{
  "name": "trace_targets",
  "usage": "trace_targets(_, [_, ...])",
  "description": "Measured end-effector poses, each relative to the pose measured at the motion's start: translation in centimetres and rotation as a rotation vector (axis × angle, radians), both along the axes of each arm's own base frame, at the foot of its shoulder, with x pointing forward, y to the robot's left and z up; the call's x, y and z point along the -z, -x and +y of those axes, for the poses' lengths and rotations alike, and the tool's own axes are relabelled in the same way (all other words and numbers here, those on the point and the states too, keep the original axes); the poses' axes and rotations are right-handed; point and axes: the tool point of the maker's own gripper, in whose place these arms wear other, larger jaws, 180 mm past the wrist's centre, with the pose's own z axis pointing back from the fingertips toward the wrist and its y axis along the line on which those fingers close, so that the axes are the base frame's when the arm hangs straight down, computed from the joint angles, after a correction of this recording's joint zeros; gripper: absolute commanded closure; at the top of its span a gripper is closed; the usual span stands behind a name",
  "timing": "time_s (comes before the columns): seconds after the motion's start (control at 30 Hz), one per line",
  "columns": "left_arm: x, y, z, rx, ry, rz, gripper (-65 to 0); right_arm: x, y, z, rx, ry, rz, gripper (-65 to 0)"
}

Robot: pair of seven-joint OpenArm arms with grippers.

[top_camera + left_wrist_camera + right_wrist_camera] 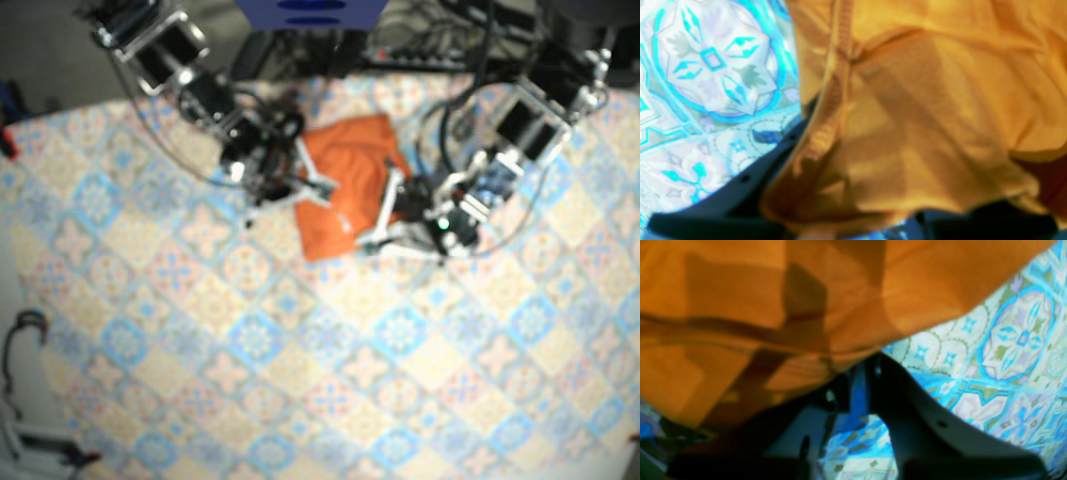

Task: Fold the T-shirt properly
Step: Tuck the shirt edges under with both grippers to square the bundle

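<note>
The orange T-shirt (345, 185) lies bunched into a rough rectangle on the patterned tabletop (300, 380), towards its far edge. The right claw (305, 185) sits at one side edge of the shirt, its dark fingers (917, 413) slightly parted, with tablecloth showing between them just under the hem. The left claw (385, 215) is at the opposite edge. Cloth drapes over its fingers (740, 186), so I cannot tell whether it grips.
</note>
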Motion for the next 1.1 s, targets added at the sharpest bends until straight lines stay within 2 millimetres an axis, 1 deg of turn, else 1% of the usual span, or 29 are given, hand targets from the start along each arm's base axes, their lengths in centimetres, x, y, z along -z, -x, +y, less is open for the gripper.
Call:
trace_targets(0.1, [0.3, -0.5, -0.4, -0.017, 0.026, -0.009, -14.6, 0.1, 0.3, 0.2, -0.038, 0.028, -0.009, -8.9])
trace_targets(0.23, [0.3, -1.1, 0.1, -0.056, 0.025, -0.022, -14.6, 0.1, 0.5, 0.3, -0.056, 0.047, -0.014, -8.9])
trace_targets(0.53, [0.2, -1.3, 0.0, -0.057, 0.026, -0.025, -14.6, 0.2, 0.7, 0.3, -0.070, 0.057, -0.016, -8.9])
trace_targets(0.63, [0.2, -1.3, 0.0, -0.056, 0.027, -0.025, -14.6, -0.1, 0.8, 0.6, -0.073, 0.046, -0.016, -8.9])
trace_targets(0.8, [0.0, -1.4, -1.6, -0.051, 0.053, -0.031, -14.6, -0.4, 2.5, 2.1, -0.104, -0.008, 0.028, -8.9])
trace_targets(1.1, [-0.2, -1.6, -2.5, -0.059, 0.067, -0.035, -14.6, -0.3, 2.5, 1.8, -0.097, -0.012, 0.032, -9.0])
